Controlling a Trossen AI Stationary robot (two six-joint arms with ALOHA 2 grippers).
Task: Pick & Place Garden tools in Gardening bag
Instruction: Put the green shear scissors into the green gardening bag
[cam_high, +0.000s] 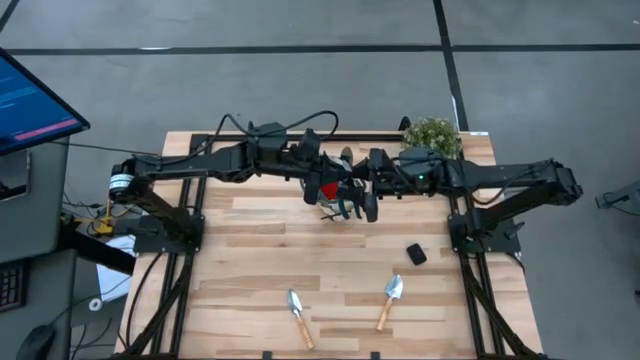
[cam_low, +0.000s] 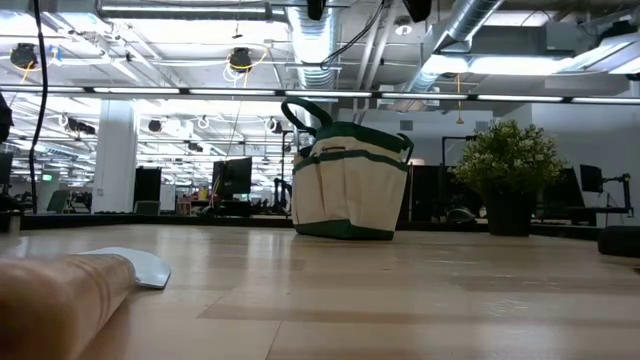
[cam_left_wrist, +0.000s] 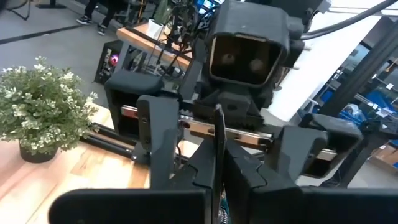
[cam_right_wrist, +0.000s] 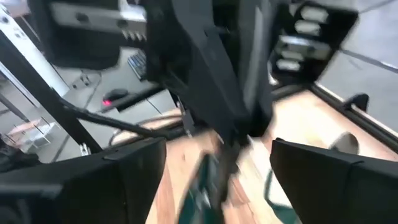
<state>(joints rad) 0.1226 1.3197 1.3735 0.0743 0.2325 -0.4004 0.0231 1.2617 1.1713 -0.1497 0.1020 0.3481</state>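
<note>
The beige gardening bag (cam_low: 350, 185) with dark handles stands upright at the table's far middle. Both arms meet above it. My left gripper (cam_high: 328, 190) is shut on a thin dark strip (cam_left_wrist: 217, 140) that stands up between its fingers. Which tool this is I cannot tell. My right gripper (cam_high: 362, 195) faces it, open, with one finger (cam_left_wrist: 155, 140) on either side of the strip, apart from it. A patch of red (cam_high: 325, 188) shows under the left gripper. Two trowels (cam_high: 297, 315) (cam_high: 388, 300) with wooden handles lie flat near the front edge. My left gripper pinches the thin dark strip near its lower end (cam_left_wrist: 218, 171) between its two fingers. The strip stands clear above the bag, and the rest of the thing is hidden behind the fingers.
A bushy potted plant (cam_high: 432, 133) stands at the far right corner, close to the right arm. A small black block (cam_high: 416, 254) lies right of centre. In the low view, one trowel (cam_low: 90, 285) lies close in front of the camera.
</note>
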